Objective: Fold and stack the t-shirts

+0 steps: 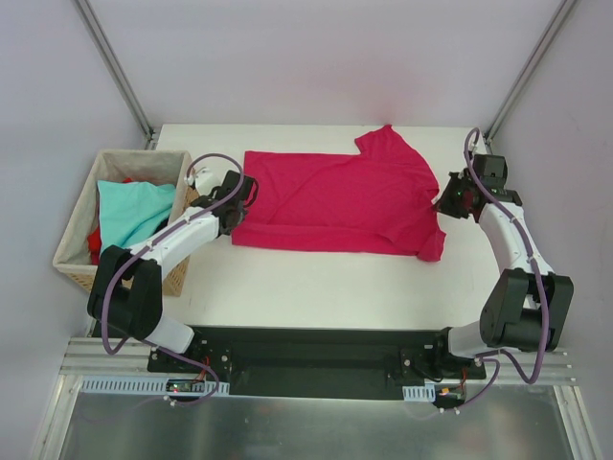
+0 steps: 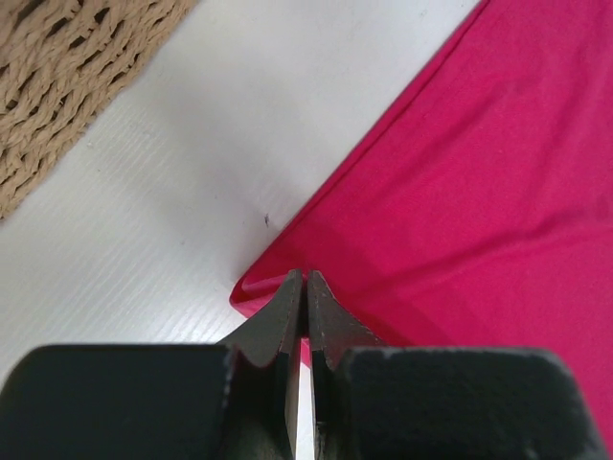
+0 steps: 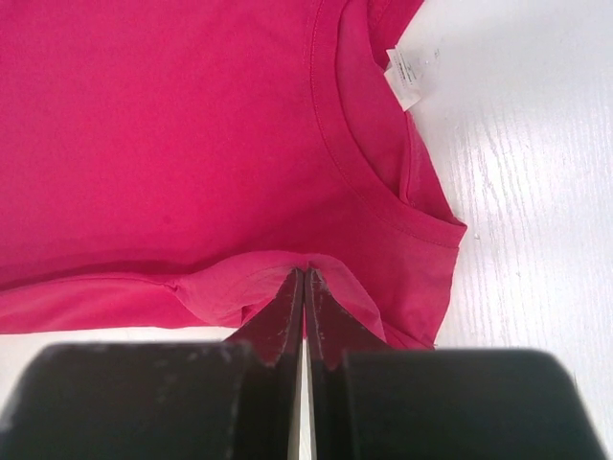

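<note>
The crimson-magenta t-shirt [image 1: 335, 201] lies spread flat on the white table [image 1: 316, 287], collar toward the right arm. The left gripper [image 2: 305, 280] is fully closed on its hem corner, with a sliver of cloth showing between the fingers. The right gripper [image 3: 305, 273] is closed too, pinching a raised fold near the shoulder, not far from the neck label [image 3: 404, 75]. In the wicker basket [image 1: 77, 254] at the table's left edge, the light teal t-shirt [image 1: 134, 211] lies crumpled over the red t-shirt [image 1: 94, 244], which is mostly hidden; each wrist view cuts off most of the spread garment
</note>
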Controlling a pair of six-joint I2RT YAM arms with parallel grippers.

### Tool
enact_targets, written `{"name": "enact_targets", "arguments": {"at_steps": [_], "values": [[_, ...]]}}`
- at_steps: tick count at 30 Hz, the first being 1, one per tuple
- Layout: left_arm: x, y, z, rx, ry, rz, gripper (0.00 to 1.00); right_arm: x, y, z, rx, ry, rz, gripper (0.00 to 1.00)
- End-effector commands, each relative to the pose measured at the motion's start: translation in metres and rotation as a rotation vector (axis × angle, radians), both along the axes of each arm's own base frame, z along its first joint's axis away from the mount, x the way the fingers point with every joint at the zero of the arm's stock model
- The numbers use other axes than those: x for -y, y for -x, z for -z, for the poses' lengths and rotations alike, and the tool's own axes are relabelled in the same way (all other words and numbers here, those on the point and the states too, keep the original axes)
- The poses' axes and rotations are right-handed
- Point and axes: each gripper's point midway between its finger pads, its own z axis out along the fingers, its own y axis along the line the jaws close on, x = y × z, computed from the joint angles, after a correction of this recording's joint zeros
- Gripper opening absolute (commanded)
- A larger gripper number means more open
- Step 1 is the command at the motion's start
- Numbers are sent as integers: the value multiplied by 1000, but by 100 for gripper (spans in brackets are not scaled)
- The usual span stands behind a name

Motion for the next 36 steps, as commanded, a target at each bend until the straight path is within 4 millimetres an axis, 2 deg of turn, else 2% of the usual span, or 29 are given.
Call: {"name": "enact_targets", "arguments": {"at_steps": [1, 6, 12, 15, 19, 21, 22, 24, 27, 36], "values": [[-10, -7, -13, 36, -17, -23, 0, 4, -11, -34, 113, 40, -5, 0], [-12, -7, -12, 35, -15, -26, 0, 4, -7, -37, 119, 40, 3, 0], [-11, 0, -9, 31, 3, -22, 0, 4, 12, -34, 113, 45, 17, 1], [-14, 10, -10, 41, 20, -30, 0, 4, 33, -28, 79, 40, 43, 0], [-22, 27, 2, 19, 3, -39, 0, -5, 65, -11, -9, -29, 82, 0], [-22, 32, 3, 21, 16, -40, 0, -13, 86, 3, -60, -79, 106, 0], [-24, 38, 9, 6, 15, -41, 0, -14, 93, 8, -76, -92, 121, 1], [-24, 45, 12, 9, 37, -49, 0, -18, 122, 29, -161, -117, 158, 0], [-27, 55, 16, 7, 48, -57, 0, -21, 146, 42, -238, -135, 196, 1], [-36, 79, 32, -21, 52, -84, 0, -28, 197, 60, -375, -171, 278, 0]]}}
